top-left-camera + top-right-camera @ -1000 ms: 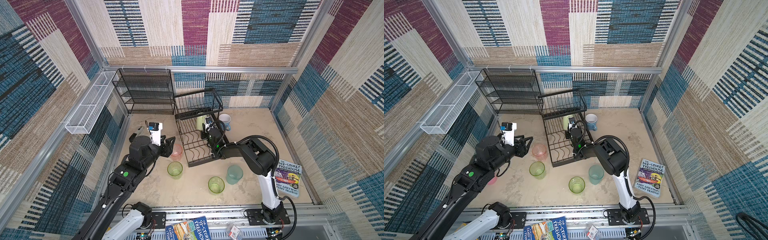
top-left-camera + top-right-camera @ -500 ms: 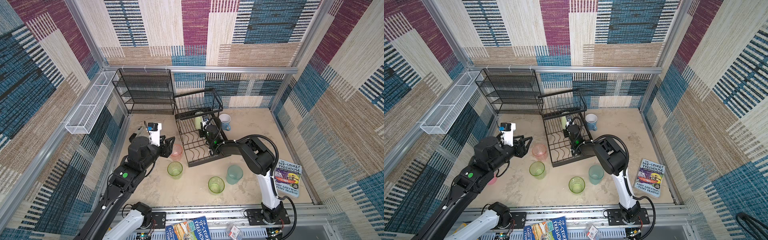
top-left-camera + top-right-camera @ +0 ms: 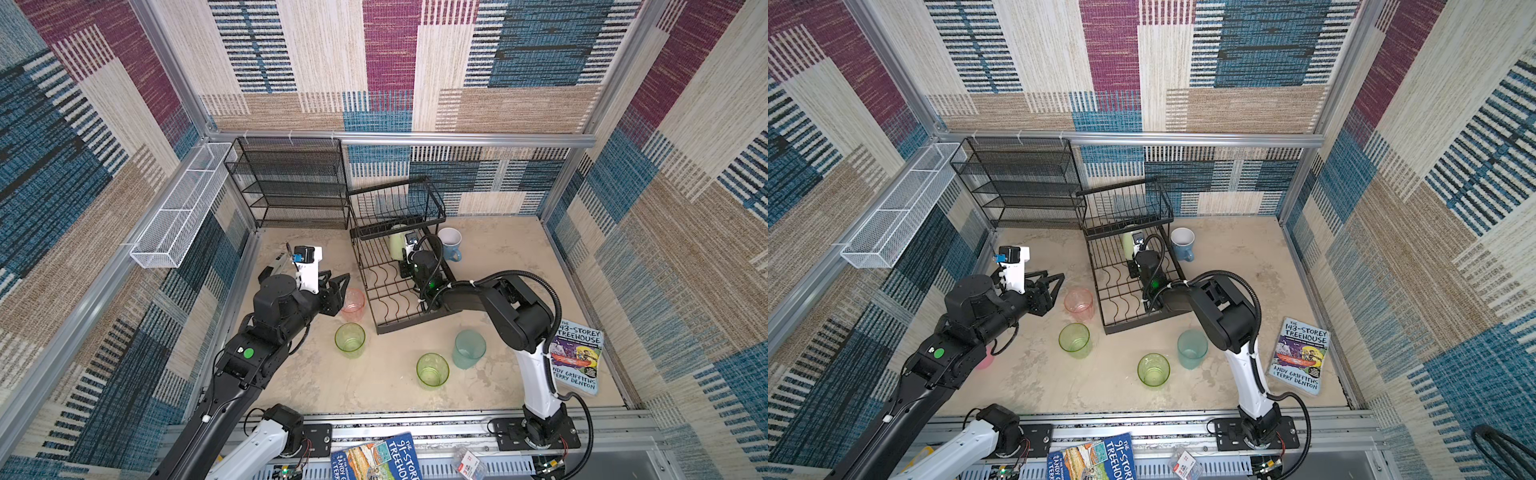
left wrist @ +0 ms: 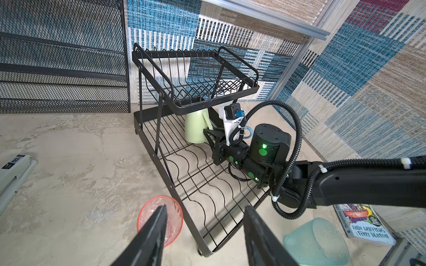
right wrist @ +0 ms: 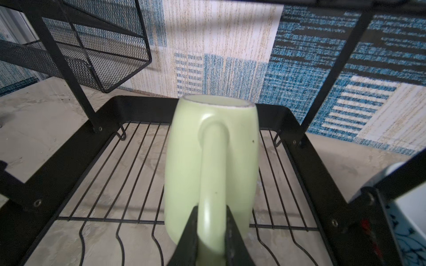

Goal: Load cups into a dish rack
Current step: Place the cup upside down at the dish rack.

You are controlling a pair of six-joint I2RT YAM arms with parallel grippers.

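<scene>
One cup, the green mug (image 5: 211, 161), is at the rack (image 5: 143, 109). It stands upside down on the lower tray's wires, under the raised basket, with the right jaws clenched on its handle. Whether its rim bears fully on the wires is hard to tell.

The step in hand looks like setting this mug down. Next the right jaws need to let go of the handle and draw back low, clear of the basket above and without tipping the mug.

Six cups sit on the surface: the blue mug (image 3: 451, 243) just beside the rack, a pink tumbler (image 4: 160, 220), a green tumbler (image 3: 350, 338), a second green tumbler (image 3: 432, 370), a teal tumbler (image 3: 469, 348) and a pink cup (image 3: 984, 359) half hidden under the left arm (image 3: 967, 316).

The left jaws hang spread and empty over the pink tumbler, pointing toward the rack, not lined up for it.
</scene>
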